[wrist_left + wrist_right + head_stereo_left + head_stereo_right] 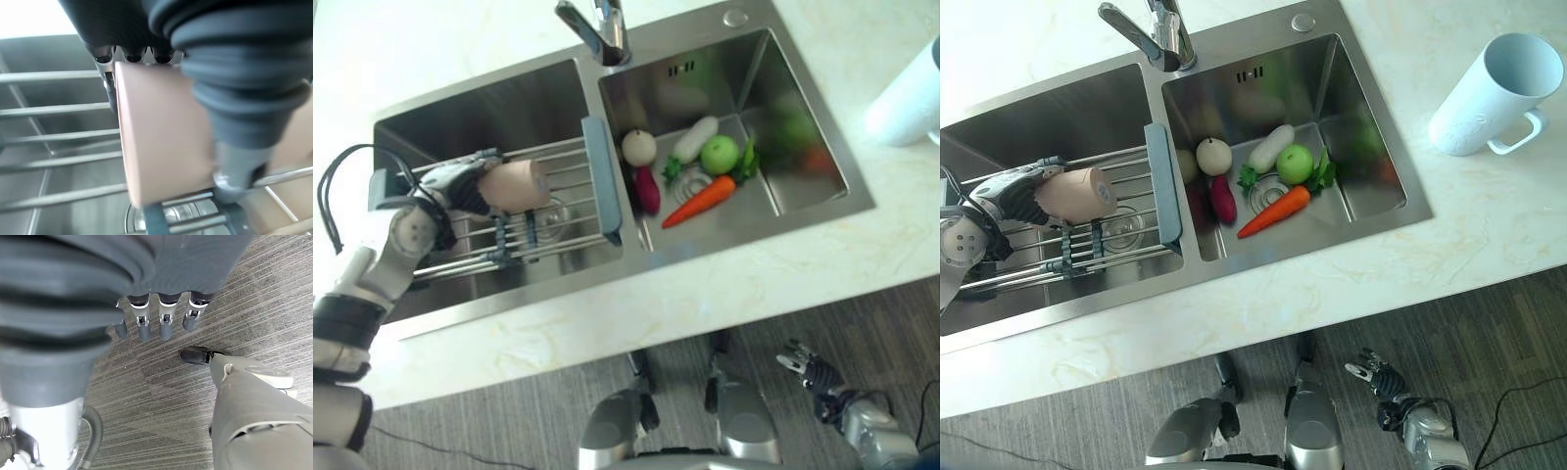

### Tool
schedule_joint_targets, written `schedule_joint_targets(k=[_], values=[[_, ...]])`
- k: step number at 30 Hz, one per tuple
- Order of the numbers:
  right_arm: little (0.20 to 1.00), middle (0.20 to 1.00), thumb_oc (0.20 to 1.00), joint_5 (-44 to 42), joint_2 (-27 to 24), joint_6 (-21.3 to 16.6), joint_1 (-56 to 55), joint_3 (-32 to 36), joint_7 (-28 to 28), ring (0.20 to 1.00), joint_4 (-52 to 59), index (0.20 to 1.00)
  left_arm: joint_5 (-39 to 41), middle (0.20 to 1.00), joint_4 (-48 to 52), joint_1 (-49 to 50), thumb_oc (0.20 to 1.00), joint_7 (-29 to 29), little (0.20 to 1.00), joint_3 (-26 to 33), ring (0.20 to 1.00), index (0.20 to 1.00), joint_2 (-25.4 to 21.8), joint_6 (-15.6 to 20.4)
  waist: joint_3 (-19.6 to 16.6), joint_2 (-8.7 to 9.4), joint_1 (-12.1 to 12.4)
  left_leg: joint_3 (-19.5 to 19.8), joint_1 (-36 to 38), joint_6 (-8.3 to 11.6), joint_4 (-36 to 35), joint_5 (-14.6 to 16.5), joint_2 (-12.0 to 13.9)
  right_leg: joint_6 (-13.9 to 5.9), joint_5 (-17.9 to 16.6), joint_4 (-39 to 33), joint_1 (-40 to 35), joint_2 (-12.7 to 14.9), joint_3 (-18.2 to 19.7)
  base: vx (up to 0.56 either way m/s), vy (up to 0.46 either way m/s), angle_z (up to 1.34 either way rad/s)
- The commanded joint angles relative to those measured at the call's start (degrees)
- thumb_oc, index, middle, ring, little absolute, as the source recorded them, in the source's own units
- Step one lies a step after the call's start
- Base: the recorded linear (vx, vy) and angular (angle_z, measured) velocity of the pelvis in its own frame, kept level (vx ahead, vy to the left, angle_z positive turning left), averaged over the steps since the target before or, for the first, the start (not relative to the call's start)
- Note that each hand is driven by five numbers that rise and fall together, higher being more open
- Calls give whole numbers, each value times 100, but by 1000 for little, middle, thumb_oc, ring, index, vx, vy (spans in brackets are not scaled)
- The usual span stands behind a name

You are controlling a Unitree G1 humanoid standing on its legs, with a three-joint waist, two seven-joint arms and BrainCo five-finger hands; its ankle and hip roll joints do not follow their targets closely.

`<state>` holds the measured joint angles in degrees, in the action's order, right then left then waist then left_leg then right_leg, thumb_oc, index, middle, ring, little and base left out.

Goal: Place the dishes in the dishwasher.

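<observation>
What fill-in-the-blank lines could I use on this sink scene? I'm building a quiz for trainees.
1. The left hand grips a pinkish cup over the wire ____ across the left basin.
2. The carrot lies in the ____ basin of the sink.
3. The pale blue mug stands on the ____.
4. The right hand hangs over the ____.

Missing words: rack; right; counter; floor

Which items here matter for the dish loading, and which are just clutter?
Job:
- pinkish-tan ceramic cup, lying on its side on the metal wire rack over the left sink basin, gripped by the left robot hand

Clutter:
- orange carrot
- green apple
- purple eggplant
- pale blue mug on the countertop
</observation>
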<state>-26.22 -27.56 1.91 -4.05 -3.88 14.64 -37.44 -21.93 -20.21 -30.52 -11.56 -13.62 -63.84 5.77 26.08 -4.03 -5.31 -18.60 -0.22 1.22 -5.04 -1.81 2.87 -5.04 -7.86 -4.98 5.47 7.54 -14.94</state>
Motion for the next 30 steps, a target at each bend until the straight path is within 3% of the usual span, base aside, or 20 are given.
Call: schedule_joint_targets(k=[1, 3, 5, 8, 10, 20, 26, 30], values=[[1000, 1000, 1000, -295, -147, -109, -75, 9, -16, 1000, 99, 1000, -335, 200, -289, 109, 200, -195, 200, -147, 200, 200, -352, 249, -294, 90, -78, 231, -802, 64, 1030, 375, -5, -641, 442, 803, 430, 504, -122, 0, 0, 0], [1000, 1000, 1000, -283, -139, -159, -77, 3, 5, 1000, 44, 1000, -321, 200, -181, 87, 200, -103, 200, -174, 200, 200, -375, 289, -318, 80, -75, 220, -762, 56, 1016, 387, -11, -647, 442, 787, 389, 514, -145, 0, 0, 0], [1000, 1000, 1000, -280, -114, -178, -86, 1, -5, 1000, 41, 1000, -362, 200, -57, 71, 200, 129, 200, -196, 200, 200, -429, 552, -348, 78, -67, 211, -723, 51, 1011, 401, -18, -653, 448, 771, 338, 515, -156, 0, 0, 0], [1000, 1000, 1000, -312, -37, -213, -157, 5, -50, 1000, 15, 1000, -231, 200, 306, 171, 200, 1015, 200, 93, 200, 200, -463, 671, -413, 93, -17, 207, -641, 37, 987, 428, -22, -658, 456, 720, 227, 524, -209, 43, -35, 3], [1000, 1000, 1000, -294, 58, -292, -239, 35, -51, 1000, -56, 1000, -238, 200, 684, 423, 200, 1731, 200, 565, 200, 200, -442, 695, -467, 101, 46, 228, -601, 29, 959, 437, -35, -648, 463, 678, 151, 524, -252, 38, -36, 4], [1000, 1000, 1000, -139, 432, -468, -524, 221, -143, 1000, -56, 1000, -765, 200, 2085, 2091, 200, 3748, 200, 2390, 200, 200, 9, 968, -567, 77, 260, 361, -509, 38, 871, 455, -81, -632, 540, 600, -69, 516, -395, 33, -19, 3], [1000, 1000, 1000, -113, 603, -514, -769, 236, -200, 1000, 94, 1000, -1015, 200, 2638, 2844, 200, 4885, 200, 3092, 200, 200, 385, 772, -641, 83, 344, 414, -487, 44, 865, 472, -103, -624, 600, 600, -140, 514, -477, 8, -11, 0], [1000, 1000, 1000, -129, 724, -562, -897, 208, -216, 1000, 128, 1000, -878, 200, 2742, 3191, 200, 5823, 200, 3400, 200, 200, 730, 422, -754, 98, 414, 450, -411, 47, 840, 493, -115, -616, 652, 598, -241, 509, -549, 11, -40, 0]])
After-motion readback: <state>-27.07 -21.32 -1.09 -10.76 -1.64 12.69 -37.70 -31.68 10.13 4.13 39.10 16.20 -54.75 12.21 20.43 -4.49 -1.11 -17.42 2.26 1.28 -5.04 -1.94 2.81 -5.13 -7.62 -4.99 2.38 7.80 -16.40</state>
